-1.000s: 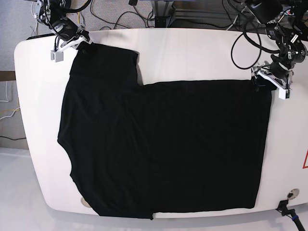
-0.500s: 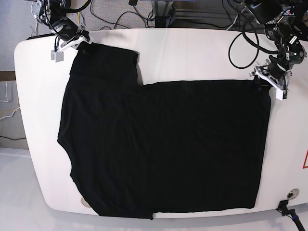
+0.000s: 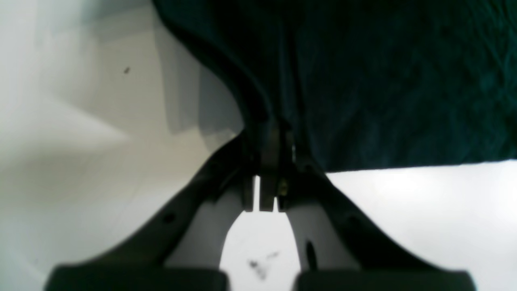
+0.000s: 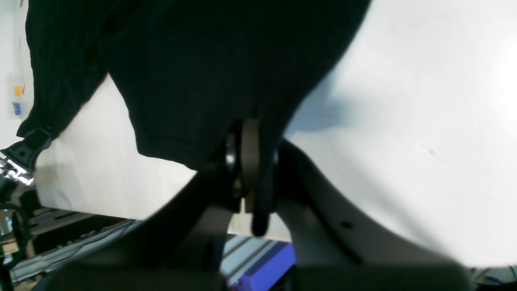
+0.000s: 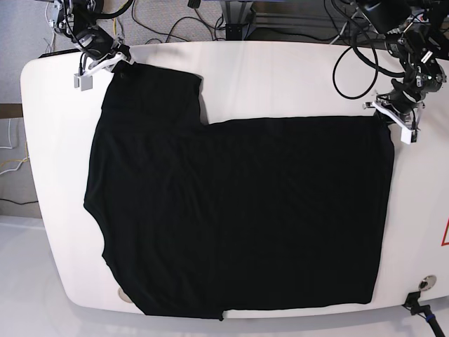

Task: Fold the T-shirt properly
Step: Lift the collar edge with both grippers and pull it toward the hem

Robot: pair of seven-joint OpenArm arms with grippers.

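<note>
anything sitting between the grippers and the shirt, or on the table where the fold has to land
Nothing visible does. The left gripper and the right gripper are each shut on a far corner of the T-shirt. No loose object lies on the cloth, only small orange and blue items on the bare table beside it.

Black cloth of the T-shirt (image 3: 404,81) hides the left gripper (image 3: 268,161) fingertips (both wrist views blurred). The shirt's far side lies below the frame's top.

White rounded surface (image 5: 280,77), bare along the far edge. Black cables (image 5: 175,17) trailing on the grey floor beyond it. Small round fitting (image 5: 425,284) at the near right corner, red mark (image 5: 445,235) at the right edge.
</note>
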